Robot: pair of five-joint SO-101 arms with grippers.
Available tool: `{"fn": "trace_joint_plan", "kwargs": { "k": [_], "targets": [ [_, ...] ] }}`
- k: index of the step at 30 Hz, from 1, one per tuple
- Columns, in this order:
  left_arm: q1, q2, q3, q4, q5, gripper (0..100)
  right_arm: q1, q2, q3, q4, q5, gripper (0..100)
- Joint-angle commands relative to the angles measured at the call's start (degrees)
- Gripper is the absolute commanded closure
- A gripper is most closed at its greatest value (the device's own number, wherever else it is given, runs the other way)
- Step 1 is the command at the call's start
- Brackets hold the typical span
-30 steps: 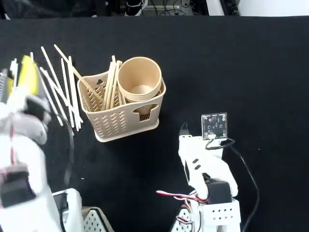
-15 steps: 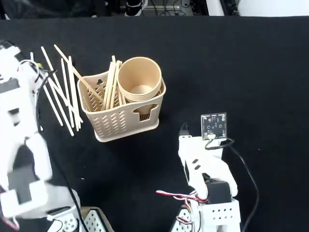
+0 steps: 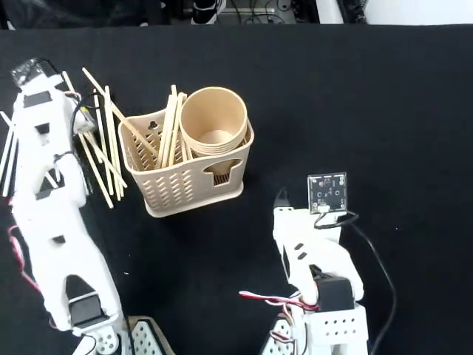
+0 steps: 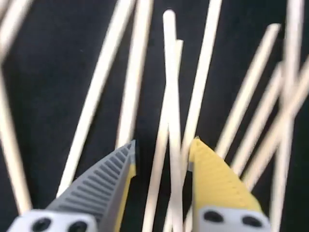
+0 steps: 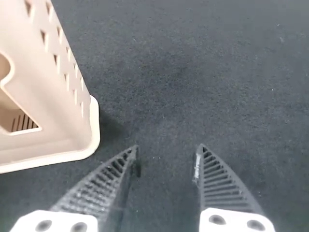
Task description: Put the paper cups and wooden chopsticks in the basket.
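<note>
Chopsticks [image 3: 109, 151] lie loose in a crossed heap on the black table [image 3: 369, 111], just beside the end of the basket [image 3: 188, 185] farthest from my right arm. A few more are on the other side of my left arm [image 3: 52, 192], at the table edge. One bundle of sticks [image 3: 171, 122] already leans inside the basket, next to the stacked paper cups [image 3: 214, 122], so I judge the cups done and the loose sticks the remaining work.

My left gripper [image 4: 164, 145] is down over the heap with its fingers spread moderately wide. Two overlapping sticks [image 4: 170, 96] run straight through the gap, and a third lies against the inside of the yellow finger [image 4: 212, 179]. My right gripper [image 5: 167, 150] hangs low over bare table near a corner of the basket, fingers parted and holding nothing.

What worries me is the closing. With several sticks in the gap, the fingers could pinch them crosswise, so that one scissors out or rolls free on the lift. The heap is tangled, so whatever I raise may drag its neighbours along and flick them further off. I cannot tell how near the end of the sticks the grip would fall. If it is far off centre, the long ends could droop and catch the basket rim or the sticks already leaning there.
</note>
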Motion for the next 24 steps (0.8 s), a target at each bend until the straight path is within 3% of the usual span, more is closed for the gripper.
{"fn": "trace_joint_plan", "kwargs": {
  "k": [1,5,9,10,16,24],
  "targets": [
    [1.8,12.8,-23.5,9.8,-1.6,82,0.5,-5.1,-0.2,-1.1,0.6,80.8],
    [1.3,23.1,-42.9,20.6,-1.8,83,0.5,-5.1,-0.2,-1.1,0.6,80.8],
    [1.5,30.9,-60.4,28.5,-5.7,98,0.5,-5.1,-0.2,-1.1,0.6,80.8],
    [1.7,32.2,-63.8,29.7,-7.1,96,0.5,-5.1,-0.2,-1.1,0.6,80.8],
    [4.3,28.6,-63.2,36.2,-10.4,97,0.6,-5.1,-0.1,-1.1,0.6,80.5],
    [5.7,15.8,-61.9,36.5,-11.2,97,0.6,-5.1,-0.1,-1.1,0.6,80.5]
  ]
}}
